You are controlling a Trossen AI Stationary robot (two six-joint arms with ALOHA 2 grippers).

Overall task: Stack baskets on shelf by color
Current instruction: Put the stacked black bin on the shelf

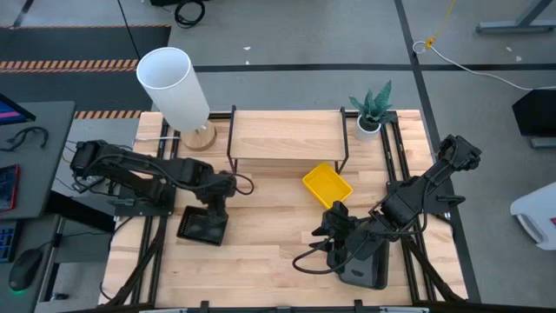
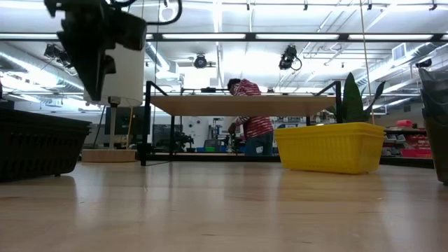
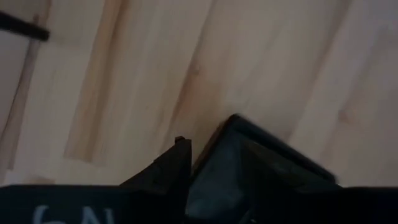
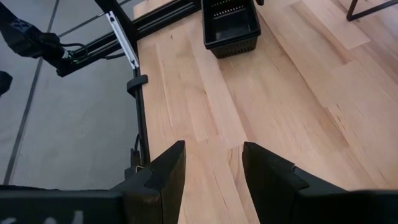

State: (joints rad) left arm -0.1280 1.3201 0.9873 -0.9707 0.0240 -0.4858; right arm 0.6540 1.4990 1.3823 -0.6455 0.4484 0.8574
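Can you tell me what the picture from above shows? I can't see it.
Two dark robot arms reach over a wooden table: the left gripper is over a black basket, the right gripper beside a grey basket. A yellow basket sits before the empty shelf.

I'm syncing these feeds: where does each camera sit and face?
High: overhead, straight down; both arms, shelf, yellow basket.
Low: tabletop height, level across; yellow basket, one arm at upper left.
Left wrist: above black basket.
Right wrist: across table; open right gripper.
Shared: black basket.
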